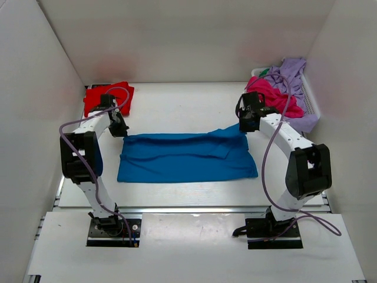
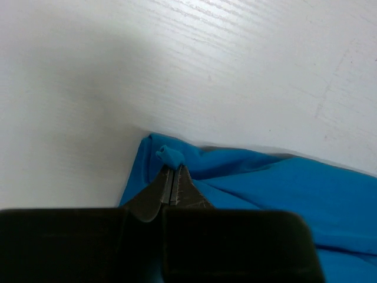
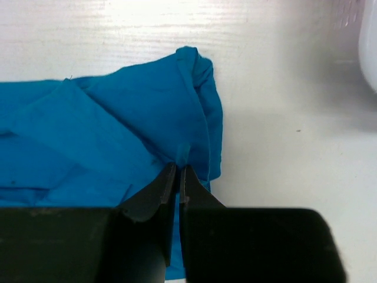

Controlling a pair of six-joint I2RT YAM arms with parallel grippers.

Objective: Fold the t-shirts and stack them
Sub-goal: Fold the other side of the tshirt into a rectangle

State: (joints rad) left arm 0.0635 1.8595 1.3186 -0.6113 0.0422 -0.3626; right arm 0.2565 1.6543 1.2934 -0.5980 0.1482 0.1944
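Left fingers (image 2: 154, 197) are pressed together on a small nub of cloth at the 10 o'clock corner of a bright blue t-shirt (image 1: 182, 158). The right fingers (image 3: 154, 191) are clamped on a raised fold close to its 2 o'clock corner. The shirt lies as a wide band across the middle of the white tabletop (image 1: 177, 106), with a flap doubled over toward the right-hand hold. That corner looks drawn up slightly toward the arm.

A red t-shirt (image 1: 101, 97) lies folded at 10 o'clock on the tabletop, well apart from the blue one. At 2 o'clock, a magenta pink t-shirt (image 1: 277, 97) and a lilac t-shirt (image 1: 293, 73) spill from a white slatted basket (image 1: 310, 101).

The blue cloth appears thin, light and wholly limp, creasing wherever it is gathered. If raised by two corners it would likely sag in the middle, so both holds would need to travel together for an edge to land straight. The left pinch takes in only a tuft, which could slip free under a pull, and a deeper bite along the hem would probably be safer. The right hold seems to catch more than one layer. On so smooth a surface the garment should slide easily and may drag out of square.
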